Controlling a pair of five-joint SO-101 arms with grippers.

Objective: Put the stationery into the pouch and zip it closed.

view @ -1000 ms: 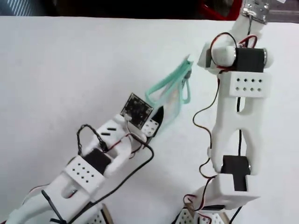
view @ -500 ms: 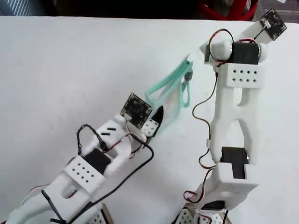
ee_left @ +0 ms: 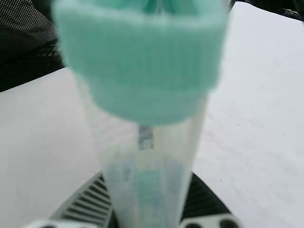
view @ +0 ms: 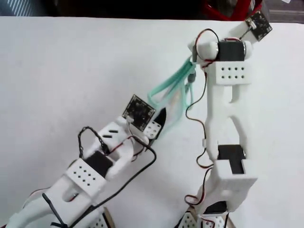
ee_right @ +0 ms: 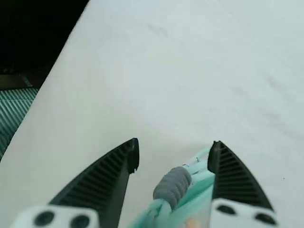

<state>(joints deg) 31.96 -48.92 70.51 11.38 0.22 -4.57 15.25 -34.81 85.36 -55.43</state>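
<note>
The pouch [view: 173,92], clear-walled with mint-green trim, lies near the middle of the counter [view: 71,71]. In the high view its long axis runs from about 7 o'clock up toward 1 o'clock.

The left pincer [view: 163,119] is pressed together on the pouch's 7 o'clock end. From the left wrist view the clear wall rises straight out from between its two fingers, with the green band beyond. This grip looks like an anchor: with one end pinned, the pouch should not slide or bunch when the zip is pulled along it.

The right pincer [ee_right: 175,144] sits over the opposite, 1 o'clock end with its fingers spread. The grey zipper pull [ee_right: 172,184] lies between them, nearer one finger than the other and not yet pinched. The spread looks meant to straddle the pull before squeezing it.

A pale shape shows through the clear wall in the left wrist view, too blurred to name. Judging by this, the filling looks done and the zipping is the step in hand. The pull sits off-centre, so a squeeze may catch green trim along with it.
</note>
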